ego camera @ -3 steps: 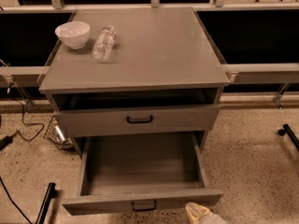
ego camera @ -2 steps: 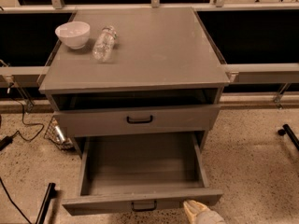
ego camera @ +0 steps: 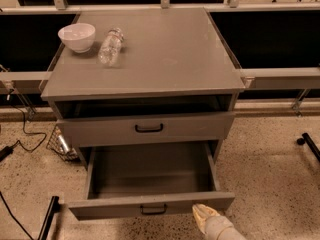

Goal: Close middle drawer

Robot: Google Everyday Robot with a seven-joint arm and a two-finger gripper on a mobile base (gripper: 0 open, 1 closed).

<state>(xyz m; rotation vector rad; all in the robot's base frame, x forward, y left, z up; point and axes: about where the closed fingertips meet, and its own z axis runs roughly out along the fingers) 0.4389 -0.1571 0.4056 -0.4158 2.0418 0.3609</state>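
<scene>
The middle drawer point(ego camera: 150, 171) of the grey cabinet point(ego camera: 145, 54) is pulled far out and is empty inside. Its plain front point(ego camera: 110, 207) faces me, with a small black handle point(ego camera: 153, 209) at its centre. The top drawer above it is partly open, with its own black handle point(ego camera: 149, 128). My gripper point(ego camera: 206, 218), a cream-coloured tip on a grey arm, comes in from the bottom edge. It is just below and in front of the right part of the middle drawer's front, close to it or touching it. The lowest drawer is hidden.
A white bowl point(ego camera: 76, 36) and a clear plastic bottle point(ego camera: 110, 46) lying on its side are on the cabinet top at the back left. Black cables point(ego camera: 22, 134) and a small wire object point(ego camera: 60, 144) lie on the speckled floor at the left. Black legs point(ego camera: 47, 219) point(ego camera: 309, 145) stand at both sides.
My gripper has moved a little up and to the left, closer to the middle drawer's front. The drawer has moved in a little.
</scene>
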